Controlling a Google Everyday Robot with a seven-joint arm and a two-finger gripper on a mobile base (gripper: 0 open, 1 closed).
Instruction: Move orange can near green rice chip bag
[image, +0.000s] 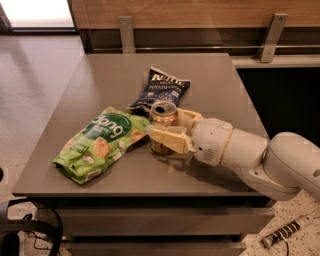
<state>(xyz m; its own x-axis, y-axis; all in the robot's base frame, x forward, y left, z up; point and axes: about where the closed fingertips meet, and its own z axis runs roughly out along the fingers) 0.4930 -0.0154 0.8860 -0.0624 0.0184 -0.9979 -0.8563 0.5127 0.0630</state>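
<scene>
The orange can (162, 114) stands upright on the grey table (120, 80), its silver top showing. The gripper (167, 126) reaches in from the right and its cream fingers (169, 138) sit on both sides of the can, opening to release it. The green rice chip bag (98, 143) lies flat just left of the can, its right edge almost touching the can and the near finger.
A dark blue potato chip bag (163, 90) lies just behind the can. The white arm (260, 157) stretches off the table's right front corner. A wooden wall with metal brackets (126, 31) runs behind the table. Cables lie on the floor at lower left.
</scene>
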